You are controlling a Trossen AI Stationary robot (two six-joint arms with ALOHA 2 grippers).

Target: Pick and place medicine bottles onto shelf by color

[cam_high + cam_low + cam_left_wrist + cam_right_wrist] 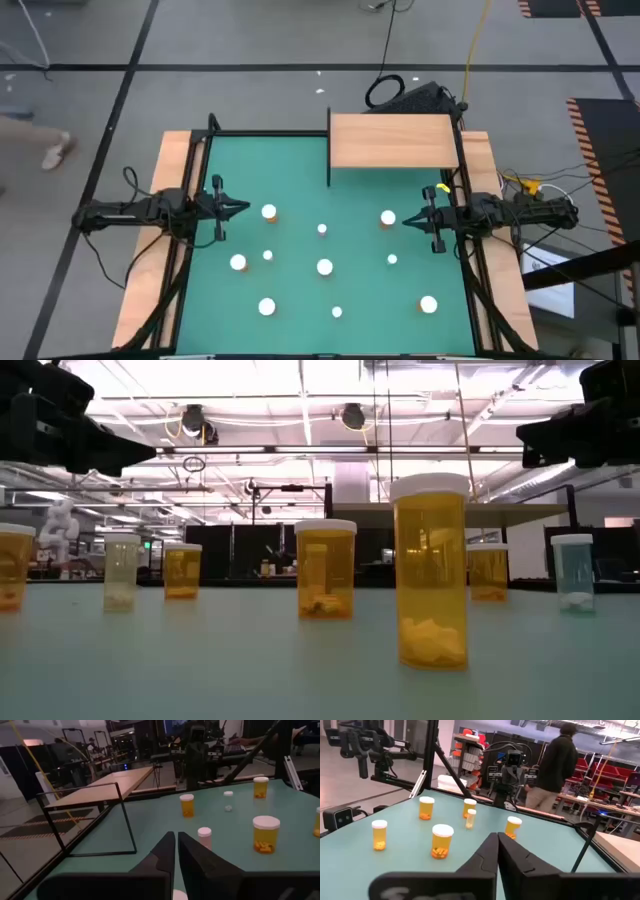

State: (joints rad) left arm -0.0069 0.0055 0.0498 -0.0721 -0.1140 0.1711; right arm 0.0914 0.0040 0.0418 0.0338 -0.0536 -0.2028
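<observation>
1. From above, we see the medicine bottles [324, 266] scattered upright over the green tabletop [300, 180], none on the shelf [392, 140], which sits at the far edge toward the right arm's side. The left gripper [243, 208] hovers at the left edge, its fingers together and empty; the right gripper [408, 219] mirrors it at the right edge, fingers together, just beside one white-capped bottle [388, 217].
2. At table height, we see orange bottles standing apart, the nearest [431, 571] holding white pills, and a clear bluish one [573, 572] at the far right.
3. Past the left wrist, we see the closed fingers [192, 857] pointing across the tabletop, the shelf [102, 787] beyond a black wire frame [87, 822].
4. Past the right wrist, we see closed fingers [487, 855], six bottles, and a person [559, 762] standing behind the tabletop.
</observation>
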